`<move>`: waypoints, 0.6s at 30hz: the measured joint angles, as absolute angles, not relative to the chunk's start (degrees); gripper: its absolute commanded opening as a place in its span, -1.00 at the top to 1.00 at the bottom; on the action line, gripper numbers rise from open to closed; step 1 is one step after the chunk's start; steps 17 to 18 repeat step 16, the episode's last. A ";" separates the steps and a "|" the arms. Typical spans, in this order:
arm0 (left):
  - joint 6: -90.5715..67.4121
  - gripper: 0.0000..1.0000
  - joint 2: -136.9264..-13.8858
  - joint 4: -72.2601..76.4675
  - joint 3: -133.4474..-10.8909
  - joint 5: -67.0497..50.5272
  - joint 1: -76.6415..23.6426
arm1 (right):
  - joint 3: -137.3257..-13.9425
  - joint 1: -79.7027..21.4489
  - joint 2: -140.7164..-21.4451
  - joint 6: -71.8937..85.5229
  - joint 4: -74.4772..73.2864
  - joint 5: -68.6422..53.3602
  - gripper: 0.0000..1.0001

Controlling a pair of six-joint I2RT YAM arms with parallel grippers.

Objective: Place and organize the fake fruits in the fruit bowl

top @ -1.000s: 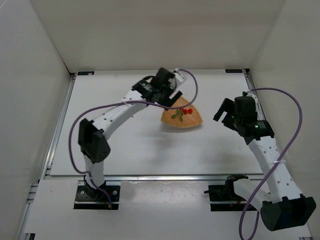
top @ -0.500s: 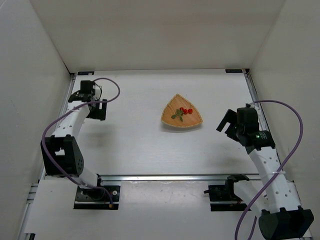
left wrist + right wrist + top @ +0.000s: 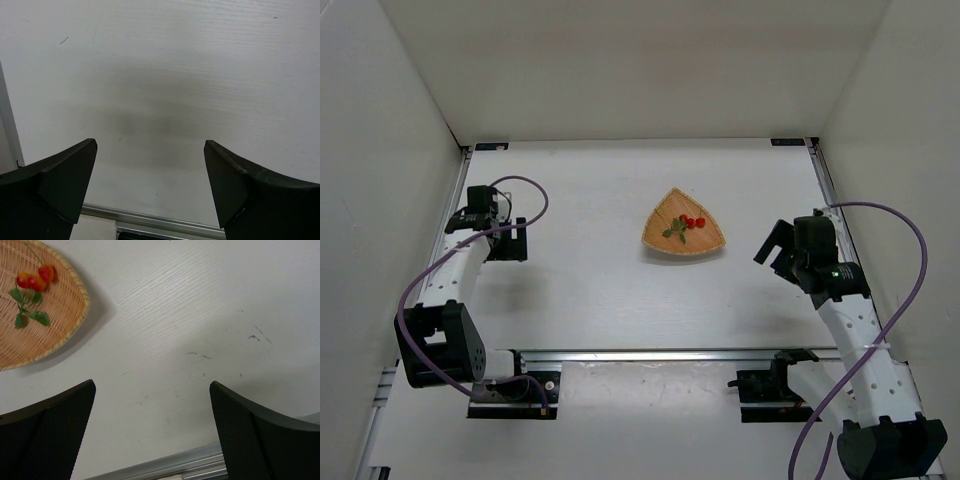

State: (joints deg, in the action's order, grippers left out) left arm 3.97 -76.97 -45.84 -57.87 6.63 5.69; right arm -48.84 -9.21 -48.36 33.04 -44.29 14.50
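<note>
On the bench (image 3: 590, 290), mid-width and toward the far side, the fruit bowl (image 3: 706, 239) sits flat. The fake fruits (image 3: 690, 222) lie inside it, red berries close together with the green leafy sprig touching them. My left fingers (image 3: 60, 185) hang above bare bench near the left rail (image 3: 445, 235), well apart from the bowl, spread wide, gripping nothing. My right fingers (image 3: 50, 430) hover to the right of the bowl, also spread wide and empty. The bowl's rim and berries show at the upper left of the right wrist view.
</note>
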 measured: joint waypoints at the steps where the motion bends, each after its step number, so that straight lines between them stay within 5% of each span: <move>1: 3.84 -0.98 -76.97 -45.71 -57.87 6.55 5.69 | -48.71 -9.21 -48.34 33.12 -44.29 14.61 -0.98; 18: 3.36 -0.98 -76.97 -45.34 -57.87 6.15 5.69 | -46.63 -9.21 -47.29 34.11 -45.06 14.94 -0.98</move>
